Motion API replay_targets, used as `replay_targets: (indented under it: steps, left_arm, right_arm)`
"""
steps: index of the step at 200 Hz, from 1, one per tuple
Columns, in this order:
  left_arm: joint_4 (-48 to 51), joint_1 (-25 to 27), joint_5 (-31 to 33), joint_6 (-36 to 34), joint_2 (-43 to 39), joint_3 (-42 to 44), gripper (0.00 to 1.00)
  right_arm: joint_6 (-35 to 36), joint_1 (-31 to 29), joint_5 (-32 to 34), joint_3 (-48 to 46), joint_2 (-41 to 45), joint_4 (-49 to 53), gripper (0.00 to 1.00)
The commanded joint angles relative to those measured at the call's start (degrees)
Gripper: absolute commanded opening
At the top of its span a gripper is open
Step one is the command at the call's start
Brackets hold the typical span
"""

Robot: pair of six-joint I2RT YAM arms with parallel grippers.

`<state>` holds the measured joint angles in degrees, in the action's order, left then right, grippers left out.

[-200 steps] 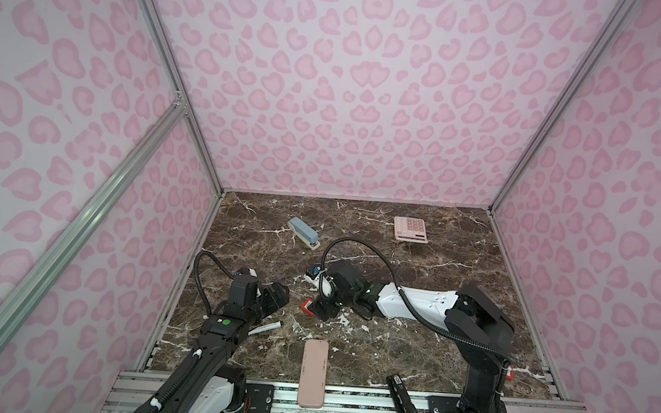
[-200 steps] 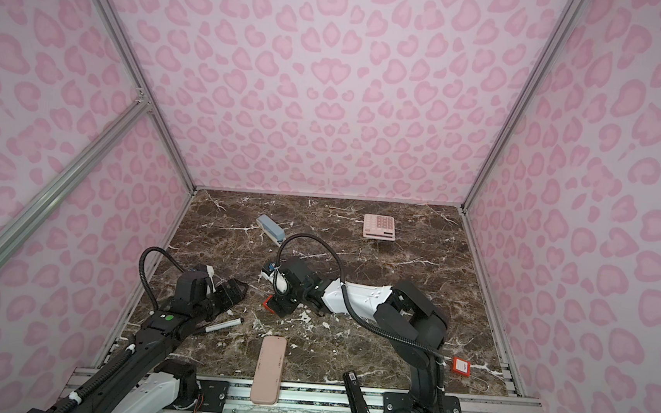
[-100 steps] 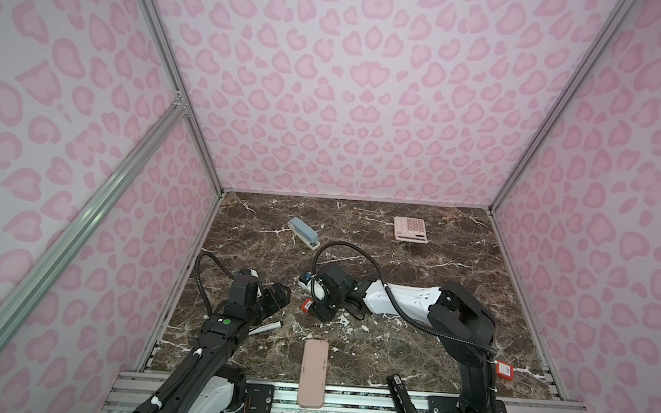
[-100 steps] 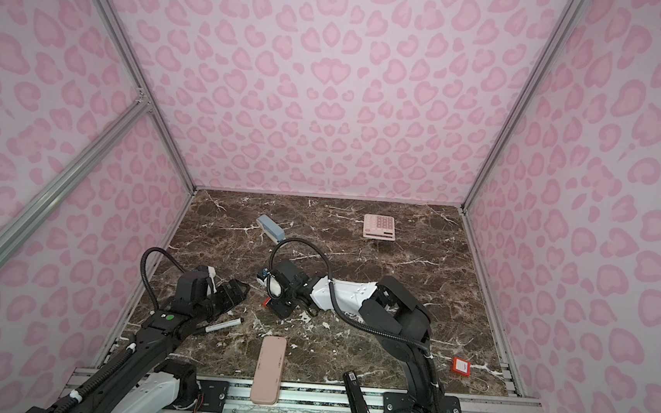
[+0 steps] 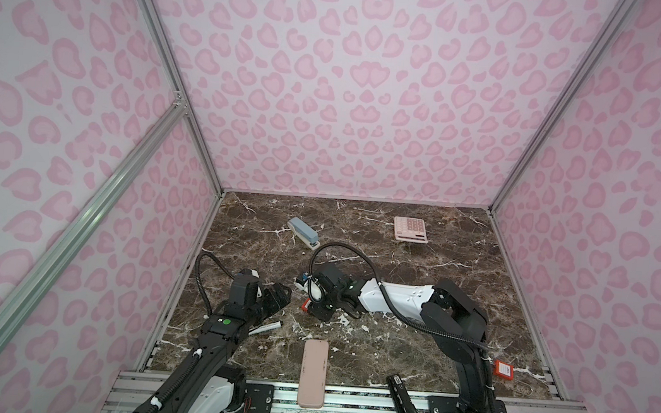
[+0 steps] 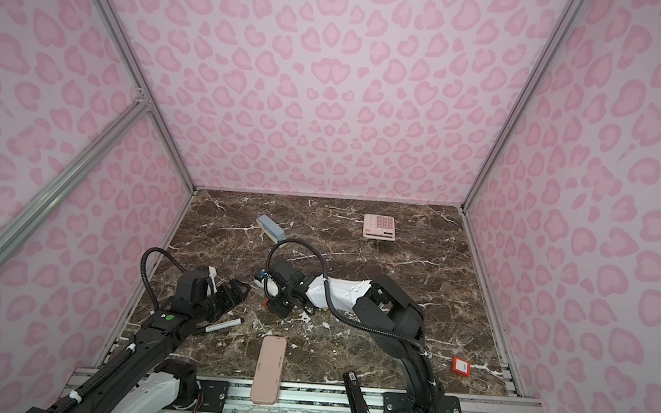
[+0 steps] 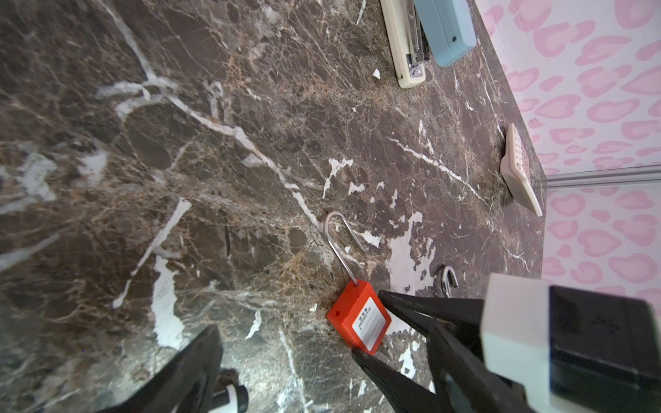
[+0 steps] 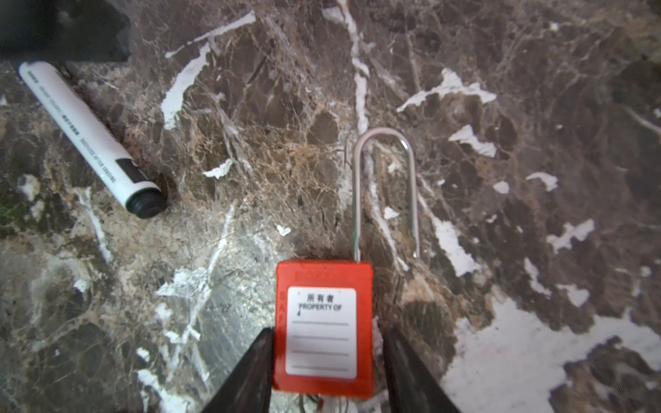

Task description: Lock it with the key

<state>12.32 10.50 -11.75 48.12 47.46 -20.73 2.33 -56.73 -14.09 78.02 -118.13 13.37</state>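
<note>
A red padlock (image 8: 323, 321) with a white label lies flat on the marble table, its long steel shackle (image 8: 386, 186) raised out of the body on one side. My right gripper (image 8: 327, 332) straddles its lower half. One finger (image 8: 250, 364) touches the body and a thin gap shows at the other, so nothing is clamped. In both top views the padlock (image 5: 306, 305) peeks out beside the right gripper (image 5: 314, 309). My left gripper (image 5: 281, 292) hovers just left of it, jaws wide open and empty. The key is not clearly in view.
A white marker (image 5: 267, 327) lies by the left arm and a pink case (image 5: 312, 371) at the front edge. There is a black stapler (image 5: 404, 407) near the right arm's base and a second red padlock (image 5: 504, 369) at the front right. A blue-grey stapler (image 5: 303, 233) and a pink calculator (image 5: 410, 229) lie at the back.
My right arm has come down onto the padlock and its jaws have narrowed around the body. The left gripper has hardly moved.
</note>
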Motion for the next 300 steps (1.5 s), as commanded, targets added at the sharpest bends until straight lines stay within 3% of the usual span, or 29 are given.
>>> replay_targets:
  steps: [1, 63, 97, 135, 221, 300]
  left_arm:
    - [0.4, 0.1, -0.6, 1.1, -0.9, -0.4, 0.91]
    - [-0.7, 1.1, -5.2, 3.9, -4.3, -0.6, 0.86]
    - [-5.1, 2.1, -13.0, 6.1, -2.3, -2.8, 0.77]
    - [-7.6, 5.9, -15.4, 5.7, 1.8, -8.4, 0.74]
    - [-10.6, 10.0, -14.3, 7.2, 4.3, -9.6, 0.56]
    - [-11.6, 11.0, -14.5, 8.4, 3.8, -11.1, 0.39]
  right_arm:
    - [0.4, 0.0, -0.7, 0.0, -0.4, 0.7, 0.44]
    - [-0.1, 1.8, -1.0, -3.5, 6.0, -2.0, 0.37]
    - [-1.4, 4.2, -3.4, -6.5, 12.0, -3.9, 0.37]
    - [-2.3, 5.2, -5.9, -7.4, 16.5, -4.5, 0.37]
    - [-3.2, 5.7, -11.0, -8.0, 23.3, -5.4, 0.37]
    - [-5.3, 6.2, -15.3, -8.2, 22.9, -9.2, 0.36]
